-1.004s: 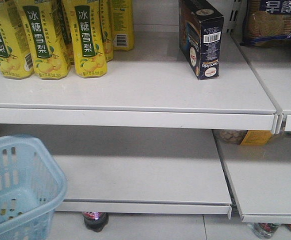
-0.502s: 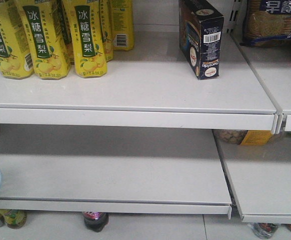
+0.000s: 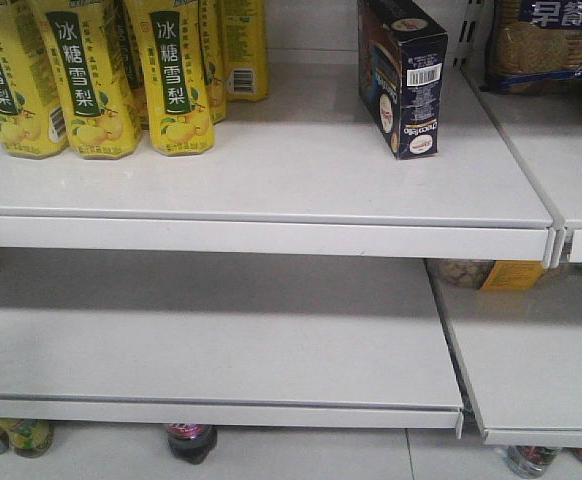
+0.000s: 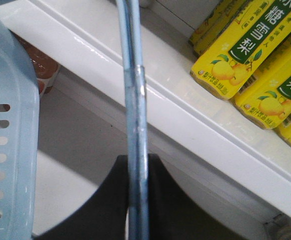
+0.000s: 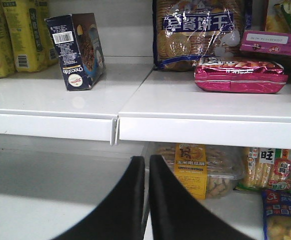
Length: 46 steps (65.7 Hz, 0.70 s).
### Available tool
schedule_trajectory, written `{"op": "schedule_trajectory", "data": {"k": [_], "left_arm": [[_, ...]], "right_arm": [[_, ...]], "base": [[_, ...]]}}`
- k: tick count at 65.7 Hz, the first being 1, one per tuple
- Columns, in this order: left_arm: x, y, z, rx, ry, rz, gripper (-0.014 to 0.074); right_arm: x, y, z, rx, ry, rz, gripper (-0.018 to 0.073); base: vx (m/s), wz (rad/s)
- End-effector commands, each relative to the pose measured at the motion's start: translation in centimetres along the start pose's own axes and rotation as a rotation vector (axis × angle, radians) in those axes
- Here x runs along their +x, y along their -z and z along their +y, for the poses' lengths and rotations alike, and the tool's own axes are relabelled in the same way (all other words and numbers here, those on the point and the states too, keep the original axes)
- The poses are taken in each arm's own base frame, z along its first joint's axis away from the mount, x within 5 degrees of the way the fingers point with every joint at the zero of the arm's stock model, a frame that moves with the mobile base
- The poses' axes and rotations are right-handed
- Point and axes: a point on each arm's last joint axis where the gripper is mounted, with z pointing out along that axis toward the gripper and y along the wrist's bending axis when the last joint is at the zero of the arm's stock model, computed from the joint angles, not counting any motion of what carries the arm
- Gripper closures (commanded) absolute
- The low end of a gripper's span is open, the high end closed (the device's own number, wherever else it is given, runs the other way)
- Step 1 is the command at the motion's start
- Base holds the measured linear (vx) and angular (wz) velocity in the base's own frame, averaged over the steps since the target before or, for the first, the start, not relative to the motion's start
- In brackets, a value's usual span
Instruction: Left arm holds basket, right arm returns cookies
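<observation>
On upper shelf (image 3: 271, 180), one cookies (image 3: 403, 75); right fingers (image 5: 135, 200) together, left fingers (image 4: 110, 200) clamping basket (image 4: 10, 125) handle.

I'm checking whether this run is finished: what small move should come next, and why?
Probably just ease the right gripper straight back. The cookies already stand upright on the top shelf, and the right jaws are together, empty and clear of the box. The left gripper grips the basket handle.

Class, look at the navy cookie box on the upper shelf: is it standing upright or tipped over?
Upright. The cookie box stands on its narrow end on the shelf, barcode label near the top.
</observation>
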Motion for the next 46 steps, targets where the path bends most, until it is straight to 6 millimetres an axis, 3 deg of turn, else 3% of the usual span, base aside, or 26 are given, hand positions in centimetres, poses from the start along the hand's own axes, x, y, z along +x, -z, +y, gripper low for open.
{"op": "schedule_trajectory", "data": {"k": [1,14,36,46], "left_arm": [[-1.6,0.8,-1.4,0.119,-0.142,-0.146,0.0599],[0.9,1.9,0.4,0.136,-0.262,-0.199,0.0599],[6.7,1.3,3.6,0.268,-0.387,-0.337,0.0599],[7.3,1.6,4.4,0.204,-0.462,-0.309,0.0599]], "right_arm": [[-1.1,0.0,0.1,-0.005,0.025,-0.067,0.0566],[-1.1,0.0,0.1,-0.005,0.025,-0.067,0.0565],[-1.1,0.0,0.1,-0.005,0.025,-0.067,0.0565],[-1.1,0.0,0.1,-0.005,0.025,-0.067,0.0565]], "base": [[0.0,0.0],[0.0,0.0],[0.0,0.0],[0.0,0.0]]}}
